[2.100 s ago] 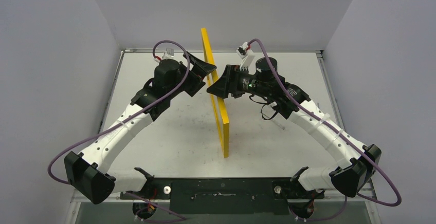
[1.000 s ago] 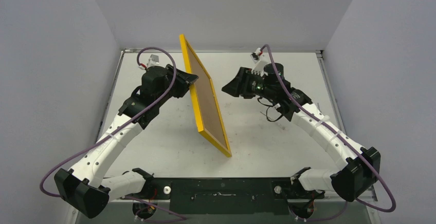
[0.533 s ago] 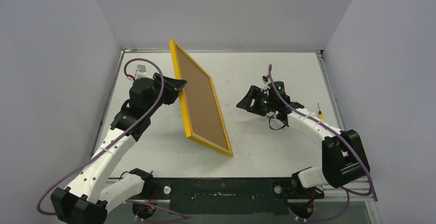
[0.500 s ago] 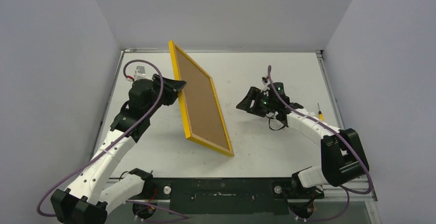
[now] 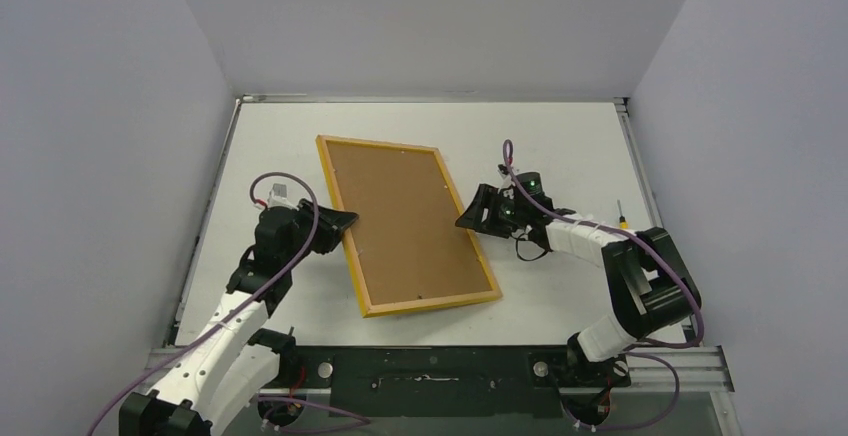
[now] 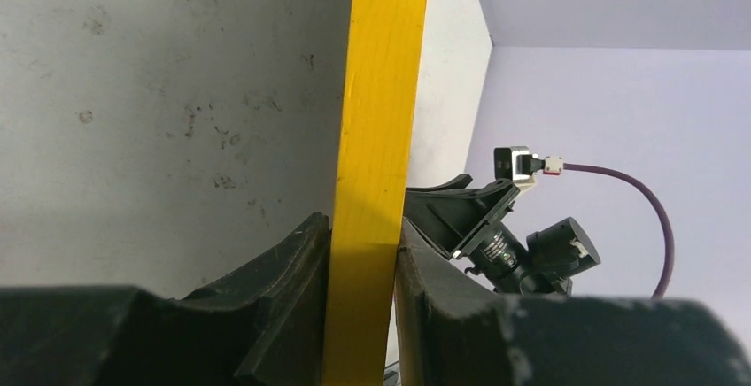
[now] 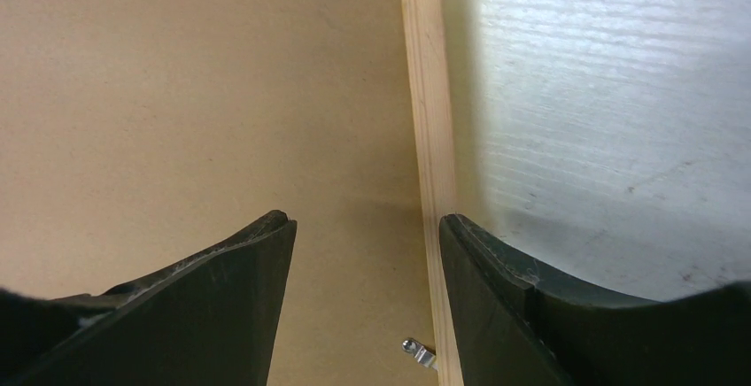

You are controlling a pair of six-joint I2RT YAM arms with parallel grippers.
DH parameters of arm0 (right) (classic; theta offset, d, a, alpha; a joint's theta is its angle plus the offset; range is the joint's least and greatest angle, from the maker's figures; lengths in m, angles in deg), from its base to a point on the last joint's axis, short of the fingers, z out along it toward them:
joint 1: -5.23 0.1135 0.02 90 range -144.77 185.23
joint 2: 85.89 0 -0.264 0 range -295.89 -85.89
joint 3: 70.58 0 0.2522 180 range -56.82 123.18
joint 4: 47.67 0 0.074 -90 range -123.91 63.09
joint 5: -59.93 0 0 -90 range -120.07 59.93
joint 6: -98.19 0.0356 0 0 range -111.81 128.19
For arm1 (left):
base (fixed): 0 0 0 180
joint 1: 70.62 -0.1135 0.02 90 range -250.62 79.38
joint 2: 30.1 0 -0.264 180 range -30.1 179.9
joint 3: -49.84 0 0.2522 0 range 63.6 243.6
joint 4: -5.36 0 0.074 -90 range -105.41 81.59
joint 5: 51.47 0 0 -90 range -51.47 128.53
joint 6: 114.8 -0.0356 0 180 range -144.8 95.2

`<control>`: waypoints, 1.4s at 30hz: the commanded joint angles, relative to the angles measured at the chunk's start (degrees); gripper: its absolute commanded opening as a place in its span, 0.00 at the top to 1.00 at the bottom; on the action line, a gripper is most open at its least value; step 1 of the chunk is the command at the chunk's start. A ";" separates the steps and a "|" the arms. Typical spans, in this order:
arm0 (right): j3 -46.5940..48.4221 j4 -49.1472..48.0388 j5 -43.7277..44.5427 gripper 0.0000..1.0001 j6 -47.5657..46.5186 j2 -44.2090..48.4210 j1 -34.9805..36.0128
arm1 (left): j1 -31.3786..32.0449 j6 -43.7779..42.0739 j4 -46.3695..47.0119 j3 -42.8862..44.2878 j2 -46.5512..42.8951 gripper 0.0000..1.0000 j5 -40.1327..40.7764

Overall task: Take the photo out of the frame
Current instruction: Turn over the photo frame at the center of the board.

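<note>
The frame (image 5: 405,224) is tilted face down over the table's middle, its left side still raised, with its brown fibreboard backing up and a light wood rim around it. My left gripper (image 5: 345,221) is shut on the frame's left side, and the yellow edge (image 6: 381,94) shows pinched between both fingers (image 6: 363,227). My right gripper (image 5: 470,211) is open at the frame's right side. It hangs low over the backing (image 7: 177,94), with the wood rim (image 7: 425,94) passing just inside its right finger. A small metal tab (image 7: 421,351) sits against that rim. The photo is hidden under the backing.
A small yellow-handled screwdriver (image 5: 622,219) lies on the white table (image 5: 560,136) to the right of the right arm. Grey walls close in the left, back and right sides. The arm bases stand along the near edge.
The frame has tipped over from standing on its edge to leaning backing-up, its left side still held above the table. Both arms came down low. The right gripper moved in to the frame's right rim.
</note>
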 commanded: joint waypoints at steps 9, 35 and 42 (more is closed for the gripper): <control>-1.20 3.72 10.77 0.36 -7.46 5.80 -0.16 | -4.37 5.17 33.08 -12.74 5.67 0.91 -12.57; -0.71 7.60 19.64 0.42 -9.49 3.80 -1.10 | -8.01 -14.86 34.54 -8.72 27.38 0.74 -20.54; -1.12 6.38 19.38 0.43 -9.58 2.43 -1.45 | -8.01 -15.94 37.70 -7.62 33.91 0.72 -20.20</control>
